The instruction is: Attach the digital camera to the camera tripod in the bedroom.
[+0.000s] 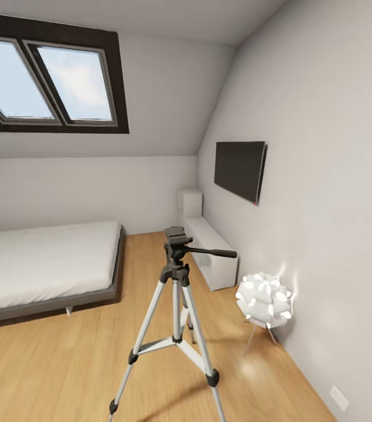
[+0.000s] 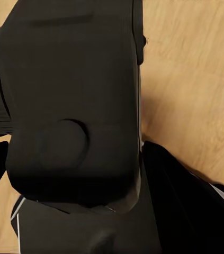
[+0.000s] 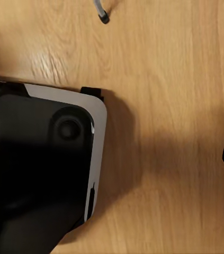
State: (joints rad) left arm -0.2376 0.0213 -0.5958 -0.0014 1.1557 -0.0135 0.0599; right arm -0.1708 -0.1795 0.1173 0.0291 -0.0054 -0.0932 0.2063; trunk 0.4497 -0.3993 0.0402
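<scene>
Okay, we've got the camera tripod [image 1: 177,310] standing straight ahead, head handle pointing right. Left wrist view is mostly a big black block, maybe the digital camera; can't tell either claw's state.

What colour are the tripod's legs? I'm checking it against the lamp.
Silver camera tripod legs, black joints; head view.
</scene>
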